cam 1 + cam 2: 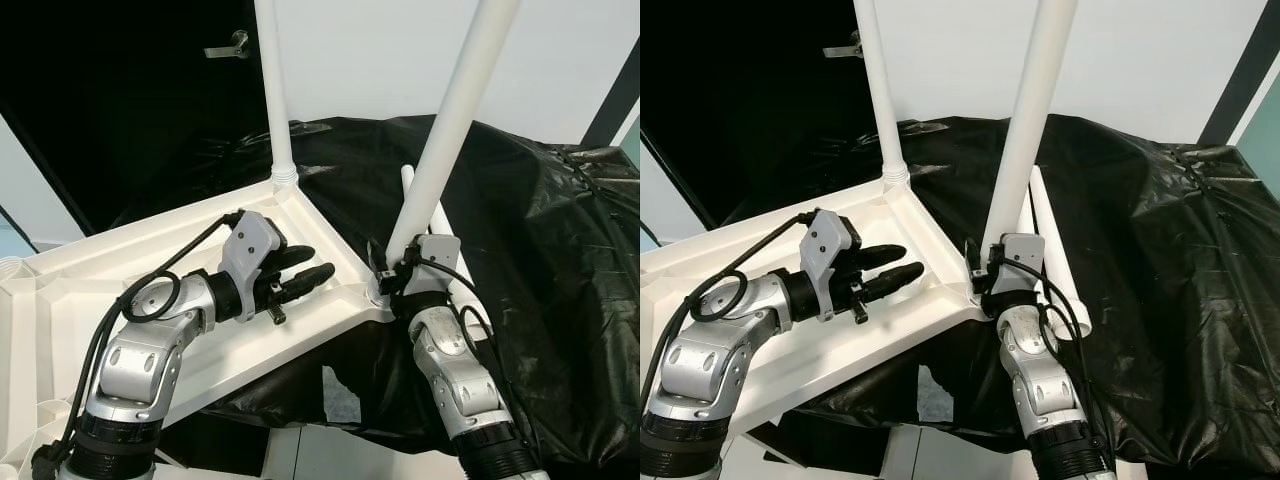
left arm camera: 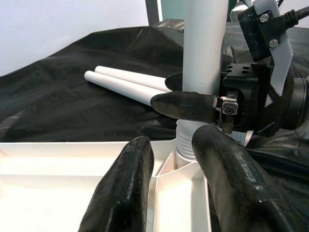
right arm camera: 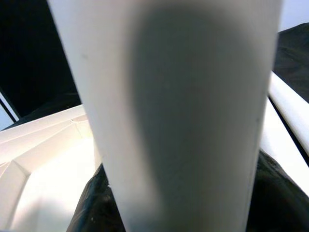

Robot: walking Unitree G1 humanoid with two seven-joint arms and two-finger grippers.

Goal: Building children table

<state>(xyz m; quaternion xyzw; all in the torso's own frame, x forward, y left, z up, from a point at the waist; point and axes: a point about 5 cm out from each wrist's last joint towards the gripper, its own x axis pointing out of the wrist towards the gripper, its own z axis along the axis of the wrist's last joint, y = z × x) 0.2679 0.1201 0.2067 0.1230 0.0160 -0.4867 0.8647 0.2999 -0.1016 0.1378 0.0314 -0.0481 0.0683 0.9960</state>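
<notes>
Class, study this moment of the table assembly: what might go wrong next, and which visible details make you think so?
1. The near white tubular leg, gripped by the right pincer just above its corner socket, stands upright; it may still seat crookedly.
2. The upturned white plastic tabletop overhangs the black plastic sheet, and the left pincer lies open, not gripping it; it might shift.

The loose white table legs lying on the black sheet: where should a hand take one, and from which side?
Grip the nearer of the loose legs mid-shaft, from above. It lies flat on the black sheet, round and slim, its length bare. The right hand is closest but holds the upright leg.
</notes>
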